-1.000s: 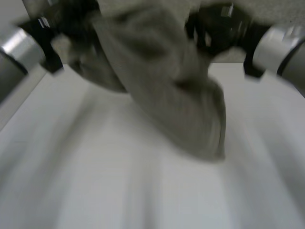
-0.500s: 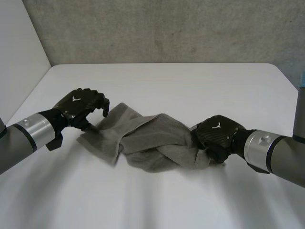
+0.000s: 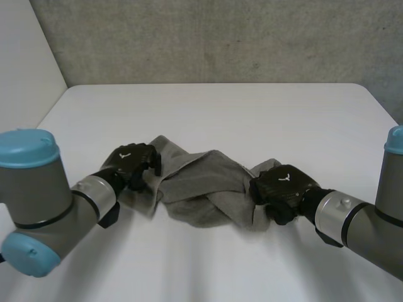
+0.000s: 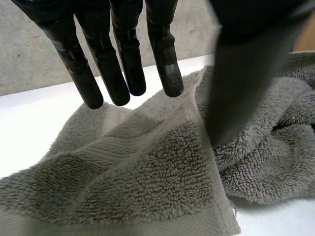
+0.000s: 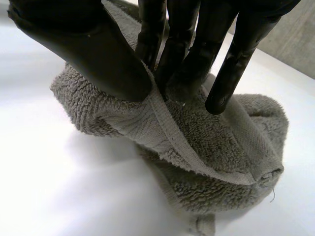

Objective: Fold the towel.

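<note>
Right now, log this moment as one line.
towel: bunched on table | left robot hand: open, at towel's left end | right robot hand: pinching edge at right end | fold: not yet done

No words or numbers are showing legibly anywhere. In the head view, a small white emblem [image 3: 124,155], shaped roughly like a winged Y, is sitting on the back of the left robot hand [image 3: 130,167], at 9 o'clock of the towel [image 3: 196,184]. A matching white emblem [image 3: 283,177] is sitting on the back of the right robot hand [image 3: 288,189], at 3 o'clock of the towel.
</note>
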Robot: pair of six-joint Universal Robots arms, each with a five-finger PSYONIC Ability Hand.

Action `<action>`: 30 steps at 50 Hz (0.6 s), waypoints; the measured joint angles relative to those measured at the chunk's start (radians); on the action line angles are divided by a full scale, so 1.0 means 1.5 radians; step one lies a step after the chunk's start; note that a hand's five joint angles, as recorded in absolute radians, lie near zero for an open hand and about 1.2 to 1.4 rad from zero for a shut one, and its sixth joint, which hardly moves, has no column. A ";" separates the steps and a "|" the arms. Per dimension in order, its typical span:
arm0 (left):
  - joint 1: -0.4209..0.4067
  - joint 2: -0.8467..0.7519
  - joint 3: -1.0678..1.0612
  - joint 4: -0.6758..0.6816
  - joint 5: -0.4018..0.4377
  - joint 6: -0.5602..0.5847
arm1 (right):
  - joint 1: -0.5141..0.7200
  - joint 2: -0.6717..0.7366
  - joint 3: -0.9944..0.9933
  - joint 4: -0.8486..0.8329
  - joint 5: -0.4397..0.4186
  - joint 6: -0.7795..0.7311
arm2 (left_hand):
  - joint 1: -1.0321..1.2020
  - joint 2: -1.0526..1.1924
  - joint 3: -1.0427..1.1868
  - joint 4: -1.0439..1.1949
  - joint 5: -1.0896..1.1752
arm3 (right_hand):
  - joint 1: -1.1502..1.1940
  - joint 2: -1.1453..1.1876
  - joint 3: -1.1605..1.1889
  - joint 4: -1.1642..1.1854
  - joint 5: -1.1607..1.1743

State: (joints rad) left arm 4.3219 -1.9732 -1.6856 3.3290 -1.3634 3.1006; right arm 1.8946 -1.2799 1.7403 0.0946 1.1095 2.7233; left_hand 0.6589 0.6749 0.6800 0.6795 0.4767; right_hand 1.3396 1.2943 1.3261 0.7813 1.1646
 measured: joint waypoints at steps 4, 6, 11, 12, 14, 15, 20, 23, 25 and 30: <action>-0.016 -0.028 0.011 0.014 -0.014 0.002 | 0.001 0.000 0.011 -0.006 0.000 -0.001 | 0.000 0.000 0.000 0.000 0.000 | 0.001 0.000 0.000 0.000 0.000; -0.026 -0.045 0.018 0.020 -0.023 0.003 | 0.001 0.000 0.017 -0.010 0.001 -0.002 | 0.000 0.000 0.000 0.000 0.000 | 0.001 0.000 0.000 0.000 0.000; -0.037 -0.073 0.029 0.031 -0.046 0.007 | 0.000 0.000 0.023 -0.015 0.001 -0.003 | 0.000 0.000 0.000 0.000 0.000 | 0.001 0.000 0.000 0.000 0.000; -0.038 -0.078 0.032 0.035 -0.051 0.009 | 0.000 0.000 0.024 -0.015 0.001 -0.003 | 0.000 0.000 0.000 0.000 0.000 | 0.001 0.000 0.000 0.000 0.000; -0.039 -0.086 0.036 0.040 -0.059 0.010 | -0.001 0.000 0.025 -0.016 0.001 -0.003 | 0.000 0.000 0.000 0.000 0.000 | 0.001 0.000 0.000 0.000 0.000; -0.040 -0.090 0.038 0.045 -0.065 0.012 | -0.001 0.000 0.025 -0.016 0.001 -0.003 | 0.000 0.000 0.000 0.000 0.000 | 0.001 0.000 0.000 0.000 0.000; -0.040 -0.105 0.053 0.071 -0.087 0.018 | -0.004 -0.001 0.028 -0.016 0.000 -0.004 | 0.000 0.000 0.000 0.000 0.000 | 0.001 0.000 0.000 0.000 0.000; -0.039 -0.110 0.059 0.081 -0.093 0.025 | -0.006 -0.002 0.030 -0.016 0.000 -0.004 | 0.000 0.000 0.000 0.000 0.000 | 0.001 0.000 0.000 0.000 0.000; -0.038 -0.111 0.062 0.084 -0.095 0.031 | -0.007 -0.003 0.031 -0.016 0.000 -0.005 | 0.000 0.000 0.000 0.000 0.000 | 0.001 0.000 0.000 0.000 0.000; -0.031 -0.109 0.061 0.087 -0.096 0.061 | -0.010 -0.005 0.036 -0.016 0.000 -0.007 | 0.000 0.000 0.000 0.000 0.000 | 0.000 0.000 0.000 0.000 0.000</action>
State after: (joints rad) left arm 4.2755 -2.1360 -1.5934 3.4597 -1.5066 3.1927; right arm 1.8797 -1.2870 1.7938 0.0704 1.1101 2.7128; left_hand 0.6588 0.6747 0.6799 0.6794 0.4771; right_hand 1.3394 1.2943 1.3261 0.7813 1.1646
